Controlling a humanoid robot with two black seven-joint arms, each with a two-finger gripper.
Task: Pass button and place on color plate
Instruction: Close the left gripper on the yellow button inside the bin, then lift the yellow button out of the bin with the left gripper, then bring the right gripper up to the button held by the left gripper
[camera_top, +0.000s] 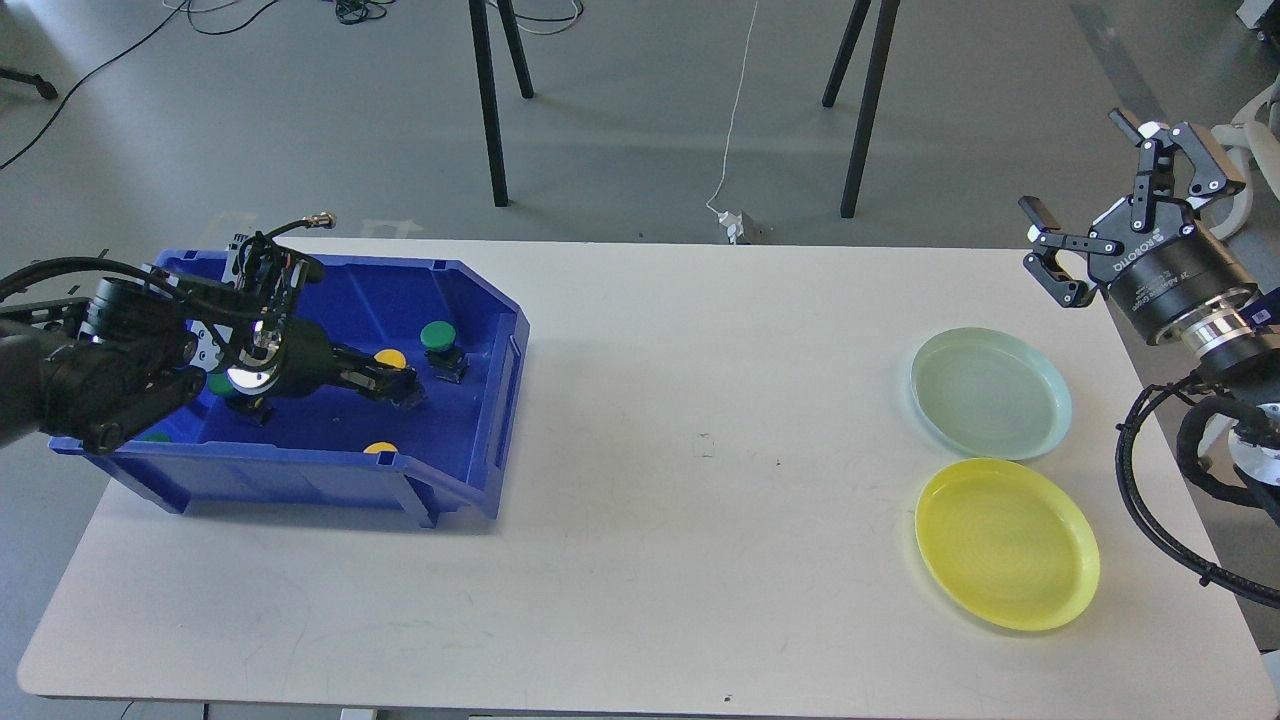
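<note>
Head view, left gripper (400, 385) low inside the blue bin (470, 400) at the table's left, jaw state hard to tell, yellow button (389, 357) touching its far side, green button (438, 337) just right, right gripper (1090, 225) spread wide, raised far right beyond green plate (990, 392) and yellow plate (1005, 543)

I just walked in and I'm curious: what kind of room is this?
Probably a robotics lab or test room. A bare white table stands on a grey floor with loose cables, and black tripod legs stand behind it. On the table sits a blue bin of buttons.
</note>
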